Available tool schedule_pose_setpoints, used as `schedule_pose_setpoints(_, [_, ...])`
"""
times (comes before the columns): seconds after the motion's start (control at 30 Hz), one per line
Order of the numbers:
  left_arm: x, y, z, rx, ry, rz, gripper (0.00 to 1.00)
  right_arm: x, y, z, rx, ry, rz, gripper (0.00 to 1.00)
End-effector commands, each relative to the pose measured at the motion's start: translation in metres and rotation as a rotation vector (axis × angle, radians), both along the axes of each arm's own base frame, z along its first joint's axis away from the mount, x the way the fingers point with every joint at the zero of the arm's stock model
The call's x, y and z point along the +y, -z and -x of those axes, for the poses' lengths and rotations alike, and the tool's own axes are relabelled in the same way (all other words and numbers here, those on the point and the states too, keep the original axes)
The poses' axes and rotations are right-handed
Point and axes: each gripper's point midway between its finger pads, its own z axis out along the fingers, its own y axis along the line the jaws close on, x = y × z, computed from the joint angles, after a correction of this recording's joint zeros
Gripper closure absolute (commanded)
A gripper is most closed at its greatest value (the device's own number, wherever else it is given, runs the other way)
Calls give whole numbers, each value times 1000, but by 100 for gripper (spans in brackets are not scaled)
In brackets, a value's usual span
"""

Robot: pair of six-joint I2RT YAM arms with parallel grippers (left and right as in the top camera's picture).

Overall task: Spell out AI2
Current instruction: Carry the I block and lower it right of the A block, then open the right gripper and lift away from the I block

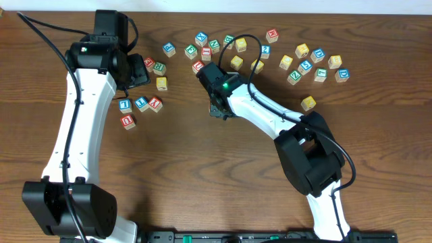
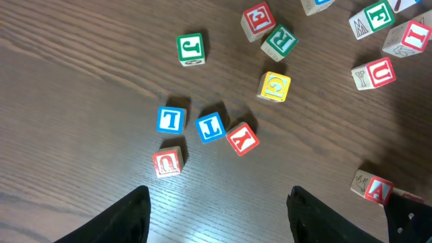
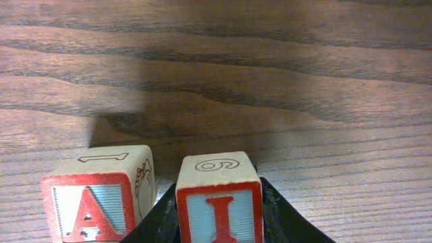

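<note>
In the right wrist view my right gripper (image 3: 219,226) is shut on a block with a red I (image 3: 219,202), low over the table. A block with a red A (image 3: 94,199) stands just left of it, with a narrow gap between them. In the overhead view this gripper (image 1: 218,108) is near the table's middle and hides both blocks. The A block also shows at the right edge of the left wrist view (image 2: 373,187). My left gripper (image 2: 219,216) is open and empty above the table, at the upper left in the overhead view (image 1: 137,71). I cannot make out a 2 block.
Several loose letter blocks lie along the table's far side (image 1: 304,61). A small group lies by the left arm: two blue blocks (image 2: 171,119), a red Y (image 2: 241,138) and a red U (image 2: 167,162). A yellow block (image 1: 308,102) sits alone at the right.
</note>
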Motion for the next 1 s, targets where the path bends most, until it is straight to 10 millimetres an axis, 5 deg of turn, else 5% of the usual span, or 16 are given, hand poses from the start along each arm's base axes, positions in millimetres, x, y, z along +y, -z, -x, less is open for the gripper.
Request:
schedule_pose_setpoints(0.0, [1, -16, -2, -43, 11, -15, 36, -2, 6, 2, 5, 12, 16, 70])
schedule_pose_setpoints(0.33, [1, -16, -2, -43, 11, -15, 36, 2, 2, 1, 9, 6, -4, 63])
schedule_pose_setpoints(0.6, [1, -16, -2, -43, 11, -15, 36, 6, -21, -2, -8, -14, -29, 62])
schedule_pose_setpoints(0.97, [1, -16, -2, -46, 11, -15, 36, -4, -98, -10, -125, -22, -111, 61])
